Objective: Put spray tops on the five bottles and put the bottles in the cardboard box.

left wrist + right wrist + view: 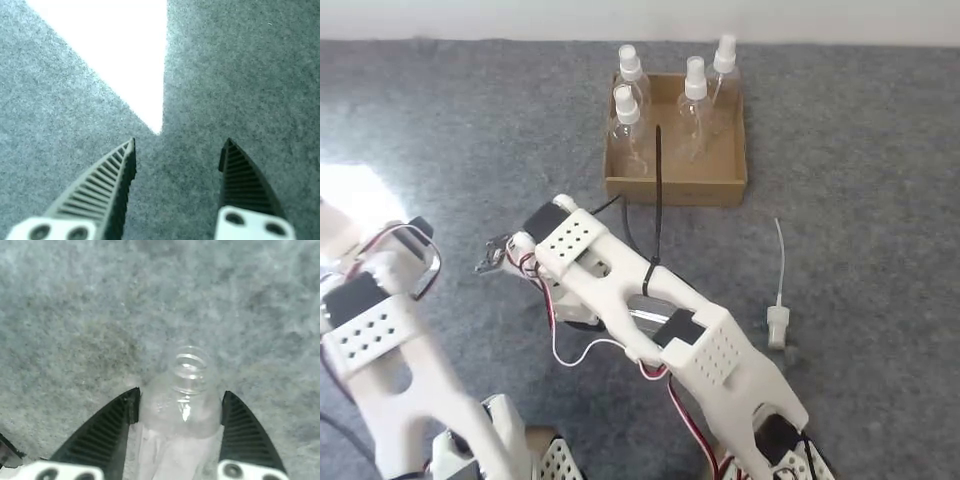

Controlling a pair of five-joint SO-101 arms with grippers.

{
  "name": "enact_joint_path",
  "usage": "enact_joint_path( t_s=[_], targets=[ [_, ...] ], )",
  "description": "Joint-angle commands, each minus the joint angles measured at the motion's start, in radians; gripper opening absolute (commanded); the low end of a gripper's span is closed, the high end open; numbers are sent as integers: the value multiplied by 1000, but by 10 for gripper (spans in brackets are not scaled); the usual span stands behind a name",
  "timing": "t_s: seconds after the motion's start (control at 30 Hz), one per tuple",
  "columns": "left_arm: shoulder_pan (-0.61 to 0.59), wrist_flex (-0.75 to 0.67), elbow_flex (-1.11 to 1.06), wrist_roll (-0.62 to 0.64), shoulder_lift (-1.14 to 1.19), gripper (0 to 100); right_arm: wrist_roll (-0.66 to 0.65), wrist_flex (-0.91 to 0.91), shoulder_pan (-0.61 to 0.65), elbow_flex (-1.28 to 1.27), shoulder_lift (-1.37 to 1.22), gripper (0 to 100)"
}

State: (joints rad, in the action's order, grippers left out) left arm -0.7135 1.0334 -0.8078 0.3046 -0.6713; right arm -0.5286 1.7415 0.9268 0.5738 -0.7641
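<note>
A clear bottle point(189, 371) with no top on its open neck lies between my right gripper's point(181, 396) fingers, which press on both of its sides. In the high view this gripper point(505, 252) is left of the table's centre, low over the grey felt, and the bottle's end point(488, 256) pokes out of it. A loose white spray top point(777, 322) with a long tube lies on the felt to the right. Three bottles with spray tops on stand in the cardboard box point(675, 185) at the back, and one more point(631, 75) stands at its far left corner. My left gripper point(180, 144) hangs open above bare felt.
A bright sunlit patch point(355, 190) falls on the felt at the left, under the left arm point(380, 335). A black cable point(658, 200) runs from the right arm across the box's front edge.
</note>
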Motion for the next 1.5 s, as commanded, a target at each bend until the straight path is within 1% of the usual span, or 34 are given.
enact_joint_path(
  t_s=[0.0,0.13,0.37,0.73,0.87,0.97,1.03,1.17,1.27,1.37,1.47],
  targets=[
    [-5,-12,10,6,-34,250,-3,48,-42,61,130,175],
    [-5,-14,10,6,-34,250,0,50,-76,55,205,173],
    [-3,-17,8,6,-34,250,133,54,-143,34,361,173],
    [0,-12,8,6,-34,250,152,51,-156,-261,789,174],
    [3,-12,8,6,-34,250,153,51,-200,-367,938,174],
    [3,-11,8,6,-34,250,158,51,-262,-427,1041,174],
    [6,-11,8,6,-35,250,189,50,-312,-463,1110,174],
    [35,0,8,6,-35,250,212,-4,-433,-580,1245,175],
    [57,5,8,6,-40,250,212,-90,-541,-704,1339,173],
    [74,6,8,6,-40,250,212,-220,-687,-850,1420,173],
    [120,35,16,6,-41,250,212,-335,-809,-977,1488,174]
  ],
)
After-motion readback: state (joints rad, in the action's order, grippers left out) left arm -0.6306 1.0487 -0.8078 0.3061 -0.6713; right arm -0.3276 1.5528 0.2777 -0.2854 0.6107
